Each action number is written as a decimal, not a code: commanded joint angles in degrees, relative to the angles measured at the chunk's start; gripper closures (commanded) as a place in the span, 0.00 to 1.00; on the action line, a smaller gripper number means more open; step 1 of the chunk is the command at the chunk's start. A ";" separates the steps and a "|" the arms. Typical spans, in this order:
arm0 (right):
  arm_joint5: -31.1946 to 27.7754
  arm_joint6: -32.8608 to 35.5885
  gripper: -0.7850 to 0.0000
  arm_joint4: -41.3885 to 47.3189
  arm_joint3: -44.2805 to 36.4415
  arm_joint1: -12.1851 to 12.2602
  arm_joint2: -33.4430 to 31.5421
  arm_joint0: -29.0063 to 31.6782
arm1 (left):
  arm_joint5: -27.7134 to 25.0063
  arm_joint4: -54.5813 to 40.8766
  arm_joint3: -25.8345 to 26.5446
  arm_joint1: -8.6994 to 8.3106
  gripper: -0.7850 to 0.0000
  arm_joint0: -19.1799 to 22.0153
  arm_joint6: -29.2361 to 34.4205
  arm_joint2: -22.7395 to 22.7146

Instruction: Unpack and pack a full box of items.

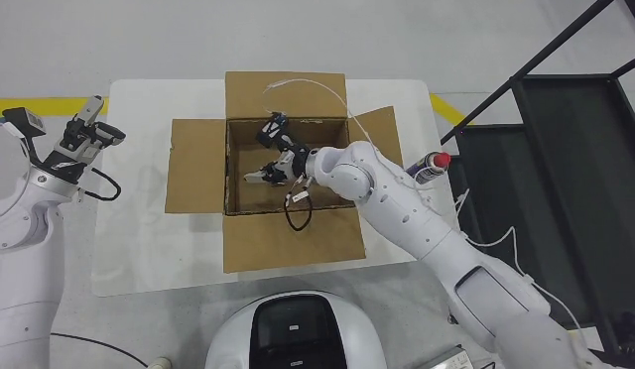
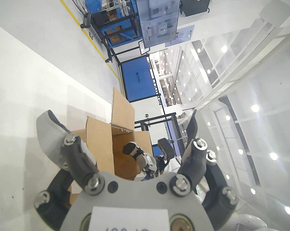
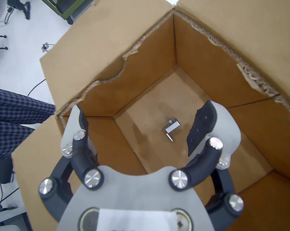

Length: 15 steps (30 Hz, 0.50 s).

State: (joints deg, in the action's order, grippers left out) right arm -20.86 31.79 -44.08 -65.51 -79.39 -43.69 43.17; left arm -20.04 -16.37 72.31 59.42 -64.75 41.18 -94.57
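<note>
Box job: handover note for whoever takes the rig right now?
Left gripper: open, empty, at the table edge, apart from the box.
Right gripper: open, empty, down inside the box, above its floor.
Things: small metal part on the box floor near the right gripper; red-capped bottle outside, beside a box flap.
Done: box looks almost unpacked.
Left: probably lift out the metal part, then repack.

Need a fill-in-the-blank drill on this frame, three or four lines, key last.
The right gripper hangs in the open cardboard box, jaws ____.
On the box floor lies one small ____ part.
The left gripper, away from the box, holds ____.
The can beside the box has a ____ cap.
Missing: open; metal; nothing; red.
</note>
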 commanded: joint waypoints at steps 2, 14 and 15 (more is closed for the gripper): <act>-0.27 -0.43 0.00 1.04 5.89 -1.42 2.47 -1.87 | 0.00 0.00 0.00 0.00 0.00 0.00 0.00 0.00; 2.24 -2.45 0.00 1.32 11.12 -3.21 4.30 -4.37 | 0.00 0.00 0.00 0.00 0.00 0.00 0.00 0.00; 2.24 -2.45 0.00 1.32 11.12 -3.21 4.30 -4.37 | 0.00 0.00 0.00 0.00 0.00 0.00 0.00 0.00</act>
State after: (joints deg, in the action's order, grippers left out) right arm -18.62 29.34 -42.76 -54.39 -82.60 -39.40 38.80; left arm -20.04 -16.37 72.31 59.42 -64.75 41.18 -94.57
